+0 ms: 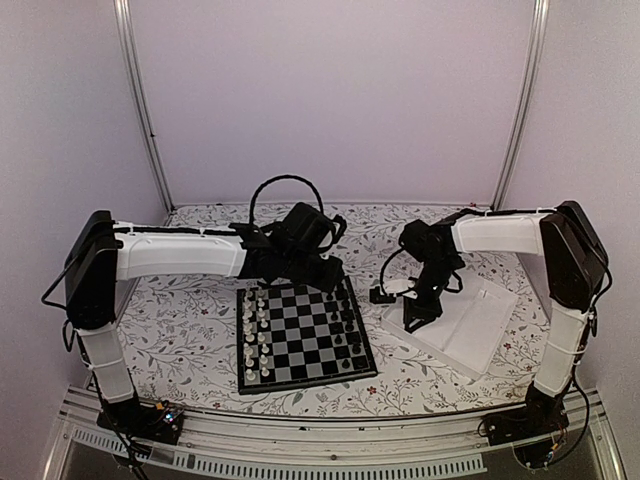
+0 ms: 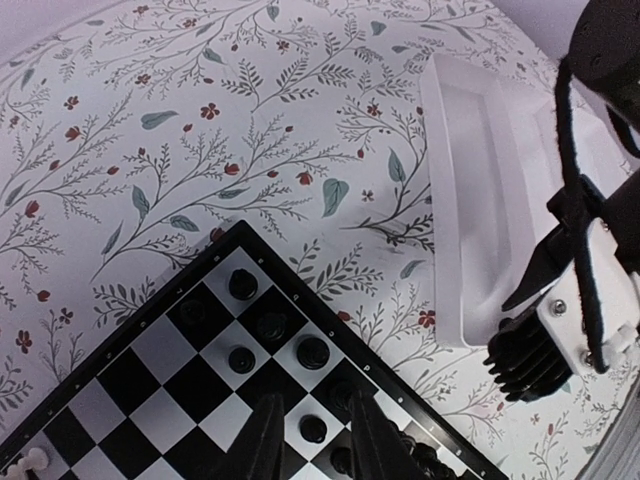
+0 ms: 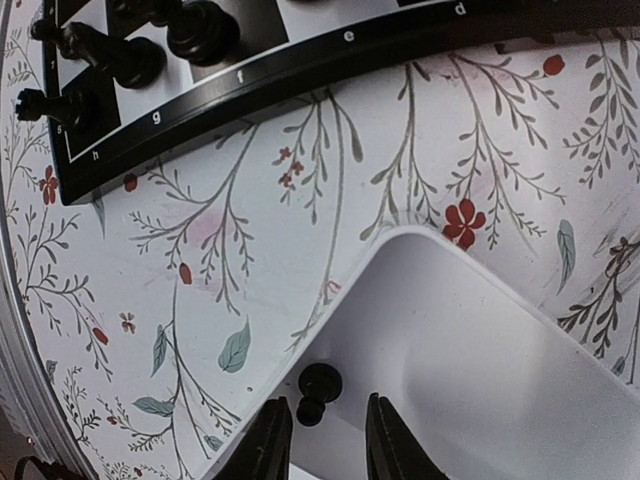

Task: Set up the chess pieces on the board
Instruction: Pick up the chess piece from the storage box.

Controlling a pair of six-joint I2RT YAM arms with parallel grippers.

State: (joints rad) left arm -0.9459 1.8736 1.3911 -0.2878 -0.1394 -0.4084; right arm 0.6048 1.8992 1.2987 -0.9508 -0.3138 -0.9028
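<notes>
On the table, a flowered cloth (image 1: 190, 330) covers the whole top. The board (image 1: 310, 383) lies in the middle of it, between the two arms, and a white tray (image 1: 480, 320) lies on the cloth just to the right of the board, apart from it.

The left gripper (image 2: 316, 402) hangs over the far right part of the board. Its jaws stand partly open and hold nothing; one black pawn (image 2: 313, 428) stands on a square below the gap, clear of both fingers.

The right gripper (image 3: 325, 410) hangs low over the left corner of the tray. Its jaws are also partly open and empty.

The black pieces (image 2: 313, 351) stand on the squares along the right side of the board, several of them near its far right corner. White pieces (image 1: 255, 330) fill the two columns on the left side.

One small black piece (image 3: 318, 390) stands upright in the tray's corner, just ahead of the right fingertips (image 3: 272, 430).
</notes>
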